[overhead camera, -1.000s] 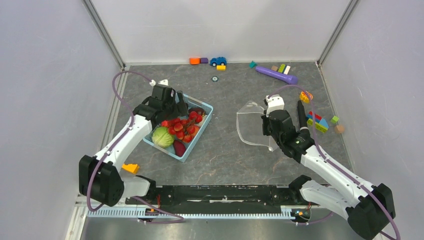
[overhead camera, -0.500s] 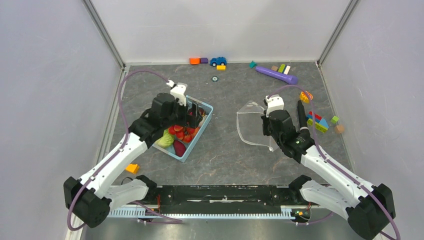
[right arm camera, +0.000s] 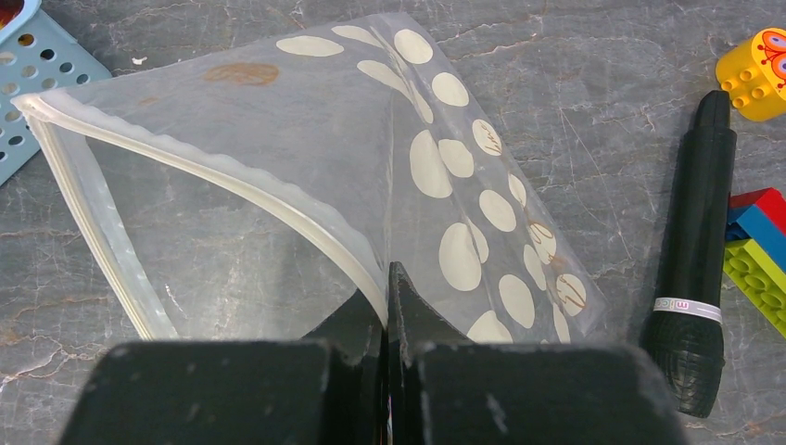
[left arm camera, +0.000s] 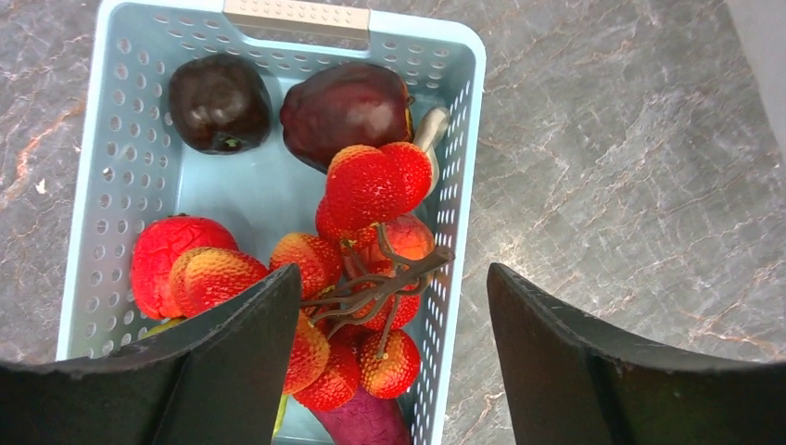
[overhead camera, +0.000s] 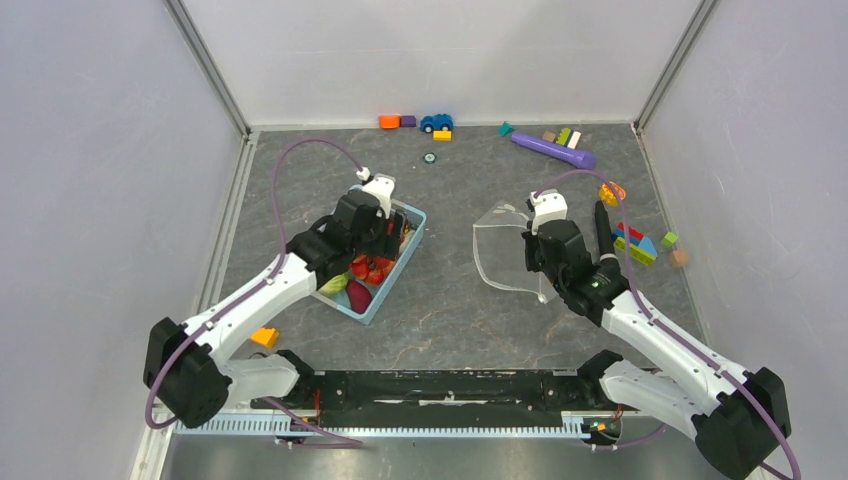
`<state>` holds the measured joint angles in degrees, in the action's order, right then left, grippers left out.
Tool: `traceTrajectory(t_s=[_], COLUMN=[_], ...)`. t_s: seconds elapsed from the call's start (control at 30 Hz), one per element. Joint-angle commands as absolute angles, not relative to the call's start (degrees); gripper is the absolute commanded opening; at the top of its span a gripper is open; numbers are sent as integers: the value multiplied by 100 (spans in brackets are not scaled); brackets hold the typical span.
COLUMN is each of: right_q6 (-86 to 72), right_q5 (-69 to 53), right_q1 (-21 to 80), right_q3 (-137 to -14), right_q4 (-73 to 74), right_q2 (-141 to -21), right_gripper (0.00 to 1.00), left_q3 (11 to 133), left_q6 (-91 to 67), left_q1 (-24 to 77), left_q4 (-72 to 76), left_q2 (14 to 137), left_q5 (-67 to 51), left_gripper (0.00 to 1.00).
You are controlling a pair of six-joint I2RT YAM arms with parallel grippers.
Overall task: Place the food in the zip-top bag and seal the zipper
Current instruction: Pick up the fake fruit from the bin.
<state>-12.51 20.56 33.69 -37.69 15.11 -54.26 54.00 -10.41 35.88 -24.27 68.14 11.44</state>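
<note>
Seen from above, the left arm hides most of the basket. The food lies inside it: red-orange berries on a brown stem, with two dark maroon pieces at the handle end. The left gripper hangs wide above the food, empty, having shifted to the right over the basket. The right gripper stays pinched on the zipper of the dotted bag, right of the basket.
</note>
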Motion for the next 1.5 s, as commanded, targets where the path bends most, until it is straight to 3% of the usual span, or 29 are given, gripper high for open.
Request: traceTrajectory(t_s=[0.0, 0.27, 0.6, 0.77, 0.93, 1.03, 1.47], right_q6=[-1164, -1124, -1106, -1105, -1101, -1106, -1402], right_q5=[2051, 2112, 2116, 2116, 2105, 2105, 2123], right_q1=[3357, 3357, 3362, 3357, 3356, 3357, 3357], right_q3=[-3850, -3824, -3855, -3854, -3850, -3850, -4050], right_q4=[1385, 1382, 1380, 1384, 1384, 1387, 1697], right_q2=[-5388, -5396, -5475, -5462, -5455, -5449, -5374], right_gripper=[0, 0, 0, 0, 0, 0, 0], left_q3=[5587, 5748, 5625, 5599, 5606, 5637, 5883], left_q6=[-1011, -1081, -1003, -958, -976, -1008, -1616], left_q1=[3781, 3863, 3867, 3867, 3867, 3872, 3879], left_q4=[-2402, -2559, -2347, -2355, -2438, -2511, -2870], left_q2=[7086, 7399, 7472, 7499, 7513, 7480, 6434], left_q5=[1631, 2024, 2010, 1942, 1900, 1889, 2139], left_gripper=[76, 56, 51, 43, 22, 2, 2])
